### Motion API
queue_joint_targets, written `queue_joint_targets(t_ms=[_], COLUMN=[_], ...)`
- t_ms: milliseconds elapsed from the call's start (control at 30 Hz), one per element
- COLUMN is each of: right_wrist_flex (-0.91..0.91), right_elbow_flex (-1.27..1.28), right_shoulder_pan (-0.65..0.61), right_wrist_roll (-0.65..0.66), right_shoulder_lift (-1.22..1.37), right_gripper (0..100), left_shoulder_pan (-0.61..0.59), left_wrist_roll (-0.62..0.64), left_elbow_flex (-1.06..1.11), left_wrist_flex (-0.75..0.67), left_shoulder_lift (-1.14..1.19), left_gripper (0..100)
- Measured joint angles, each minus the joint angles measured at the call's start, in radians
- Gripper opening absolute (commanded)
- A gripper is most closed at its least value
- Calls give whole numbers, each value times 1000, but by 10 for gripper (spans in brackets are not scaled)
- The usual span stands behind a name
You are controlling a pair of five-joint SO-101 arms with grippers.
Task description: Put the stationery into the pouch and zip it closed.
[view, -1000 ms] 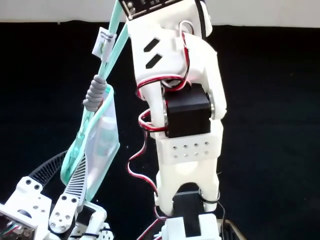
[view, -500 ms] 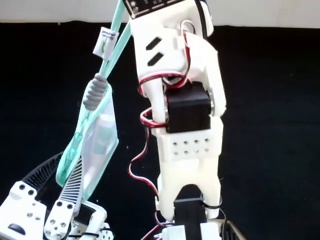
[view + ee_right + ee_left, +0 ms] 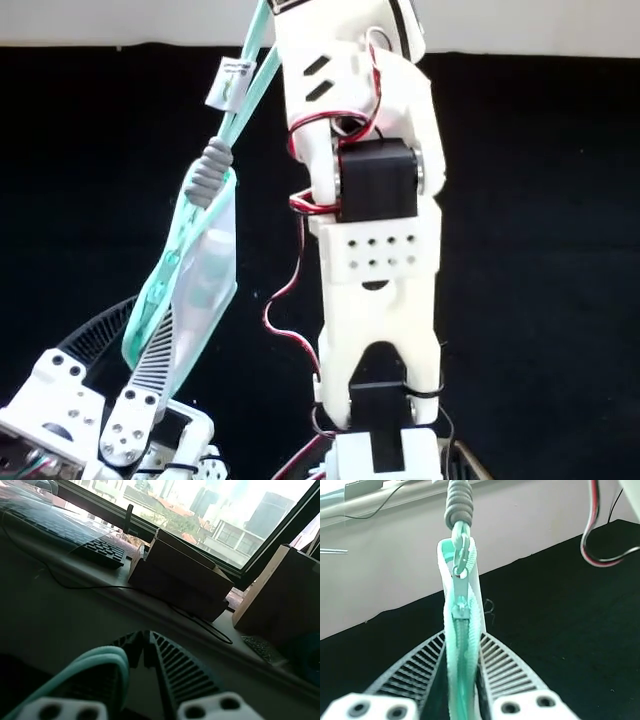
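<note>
The translucent pouch (image 3: 205, 290) with its mint zipper edge hangs in the air, left of the raised white right arm (image 3: 370, 250). A pale stationery item (image 3: 205, 270) shows through its wall. My left gripper (image 3: 150, 322) is shut on the pouch's zipper edge from below, with its ribbed fingers (image 3: 505, 665) on both sides of the zipper (image 3: 459, 645). The slider (image 3: 458, 611) sits near the top end, under the grey pull (image 3: 460, 505). My right gripper (image 3: 145, 637) is shut, and the mint strap (image 3: 95, 667) loops over one finger. In the high view the strap (image 3: 245, 95) runs taut upward.
Black cloth (image 3: 540, 250) covers the table below and around both arms. Red and black wires (image 3: 285, 300) hang off the right arm close to the pouch. A white tag (image 3: 231, 82) dangles from the strap. A pale wall (image 3: 380, 555) stands behind the table.
The right arm has moved up and to the right, drawing the strap and grey pull that way. The left gripper dipped, then came back, still holding the pouch.
</note>
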Motion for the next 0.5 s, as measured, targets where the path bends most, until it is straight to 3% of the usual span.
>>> queue_joint_targets(t_ms=[200,500], right_wrist_flex=[192,572], right_elbow_flex=[-103,-351], right_shoulder_pan=[-89,-419], right_wrist_roll=[0,-2], right_shoulder_lift=[0,-52], right_gripper=[7,7], left_shoulder_pan=[0,0], left_wrist_roll=[0,0], left_elbow_flex=[-2,-2], left_wrist_flex=[3,15], left_shoulder_lift=[-6,-23], left_gripper=[7,7])
